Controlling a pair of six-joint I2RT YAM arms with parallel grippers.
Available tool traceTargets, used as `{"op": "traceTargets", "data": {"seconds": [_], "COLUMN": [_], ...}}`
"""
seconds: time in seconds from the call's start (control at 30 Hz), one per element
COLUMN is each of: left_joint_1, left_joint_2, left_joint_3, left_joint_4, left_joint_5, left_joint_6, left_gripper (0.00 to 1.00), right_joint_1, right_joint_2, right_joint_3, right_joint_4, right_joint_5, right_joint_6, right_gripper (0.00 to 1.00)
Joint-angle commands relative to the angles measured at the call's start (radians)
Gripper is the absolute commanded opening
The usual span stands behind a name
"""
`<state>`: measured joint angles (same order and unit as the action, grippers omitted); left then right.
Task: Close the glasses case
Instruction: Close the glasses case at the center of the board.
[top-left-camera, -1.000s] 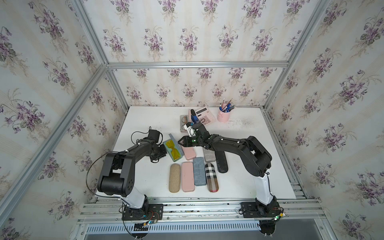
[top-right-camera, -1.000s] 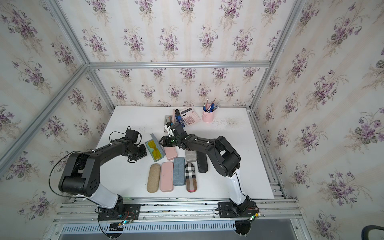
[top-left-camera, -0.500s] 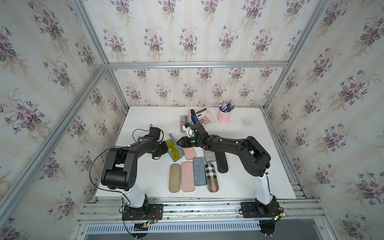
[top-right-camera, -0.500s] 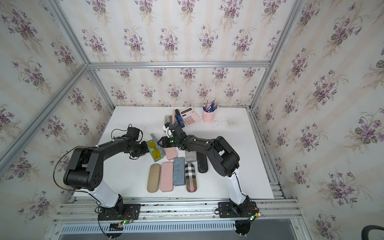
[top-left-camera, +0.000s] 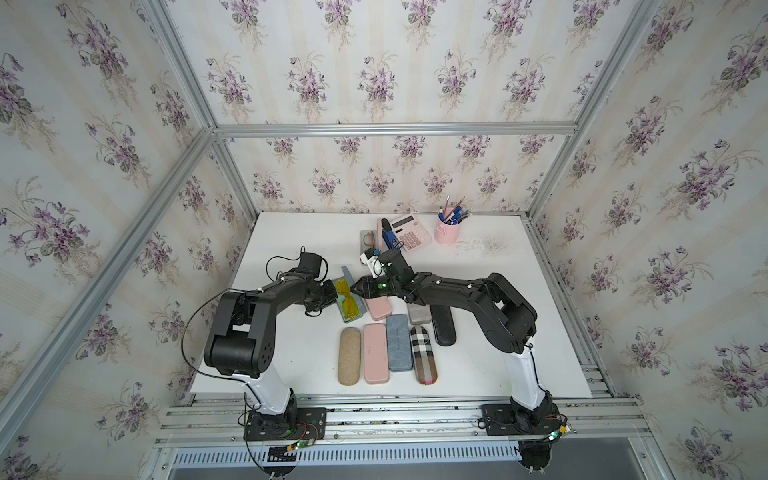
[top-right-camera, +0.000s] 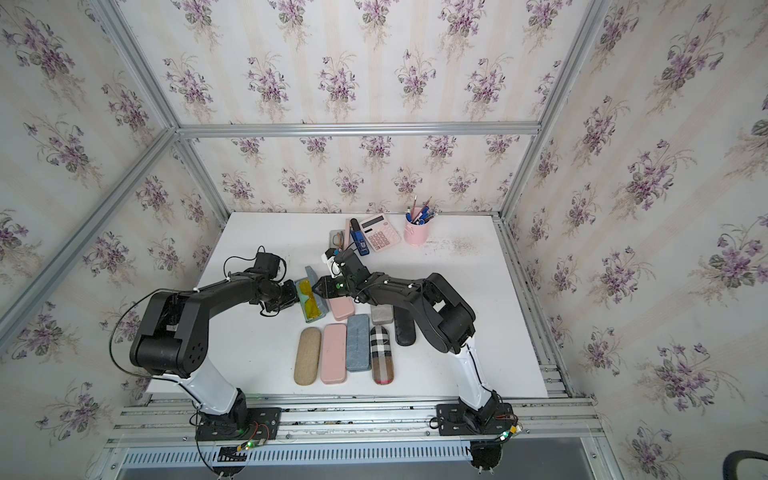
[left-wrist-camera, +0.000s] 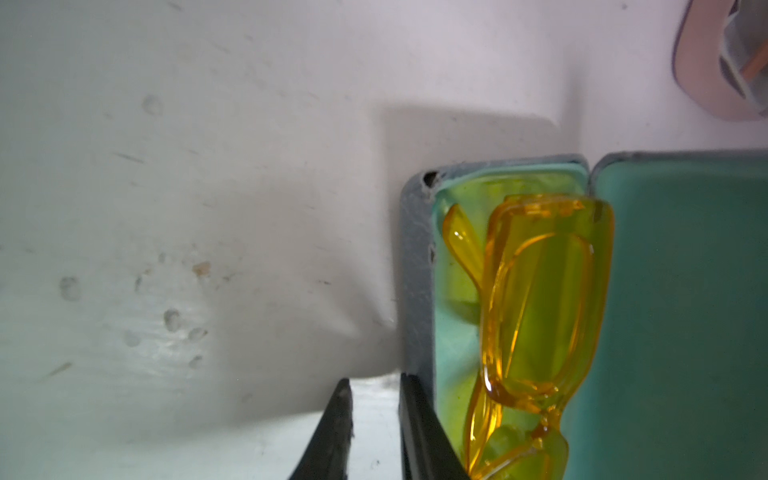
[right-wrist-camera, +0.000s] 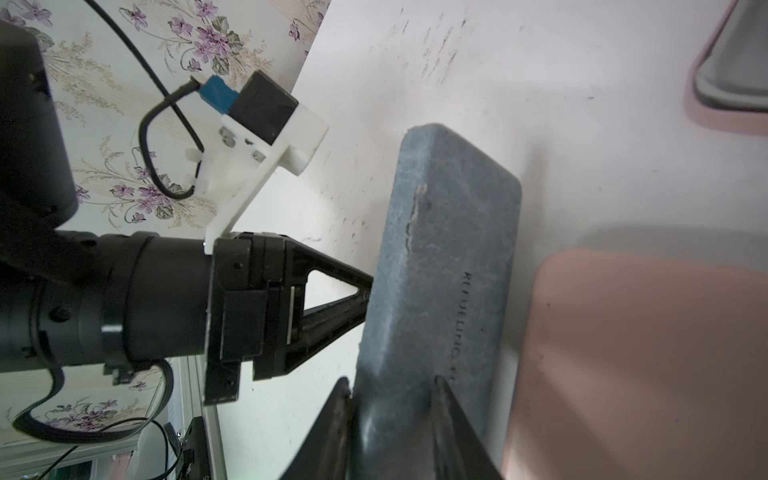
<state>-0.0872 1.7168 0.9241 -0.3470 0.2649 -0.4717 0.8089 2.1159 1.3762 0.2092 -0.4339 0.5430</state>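
Where top views blur, right gripper (right-wrist-camera: 390, 380) seemingly closes on lid (right-wrist-camera: 449, 232).

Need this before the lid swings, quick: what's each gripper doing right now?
Left gripper: slightly open, empty, one finger against the glasses case wall.
Right gripper: closing on the raised lid of the case.

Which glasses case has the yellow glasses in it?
The blue-grey case, open with its lid raised, just behind the row of shut cases; yellow glasses lie in it. The open grey case by the calculator holds brown-rimmed glasses instead.
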Motion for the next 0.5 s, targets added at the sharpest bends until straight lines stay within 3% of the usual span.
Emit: {"op": "traceTargets", "data": {"seconds": [0.0, 0.47], "left_joint_1": [0.000, -0.001], "left_joint_2": [0.013, 0.023], "left_joint_3": [-0.006, -0.002], "left_joint_4": [-0.040, -0.036], "left_joint_5": [-0.010, -0.001], "left_joint_6": [0.016, 0.025], "left_gripper": [0.24, 0.22], "right_joint_1": [0.005, 0.028], "right_joint_2": [0.016, 0.045], "right_joint_3": [0.006, 0.017], "right_joint_4": [-0.008, -0.005], "right_joint_5": [0.012, 0.014], "right_joint_6": [-0.008, -0.003], "right_gripper": [0.31, 0.25]}}
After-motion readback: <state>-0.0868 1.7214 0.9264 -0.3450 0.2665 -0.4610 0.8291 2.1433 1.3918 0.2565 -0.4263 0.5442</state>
